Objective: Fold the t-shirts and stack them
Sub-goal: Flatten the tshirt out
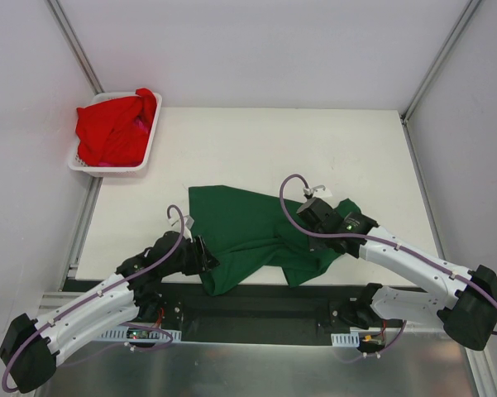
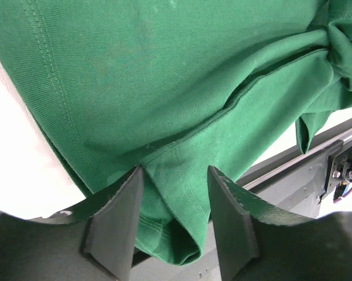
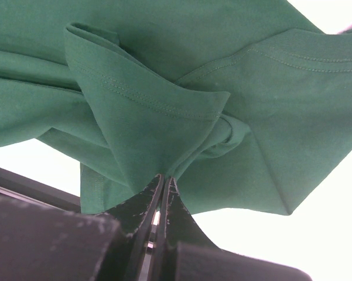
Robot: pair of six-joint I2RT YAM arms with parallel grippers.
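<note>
Right wrist, green t-shirt [image 3: 152,117] cropped at edges, fold swallowed by jaws

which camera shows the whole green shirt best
Top external: the whole green t-shirt shows, crumpled at the table's near edge. Left wrist sees only a hem between its fingers; right wrist only a pinched fold.

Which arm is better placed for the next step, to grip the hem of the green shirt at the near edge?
Left. The left gripper stands open around the hem of the green t-shirt and probably need only close. The right gripper is shut on another fold of it.
</note>
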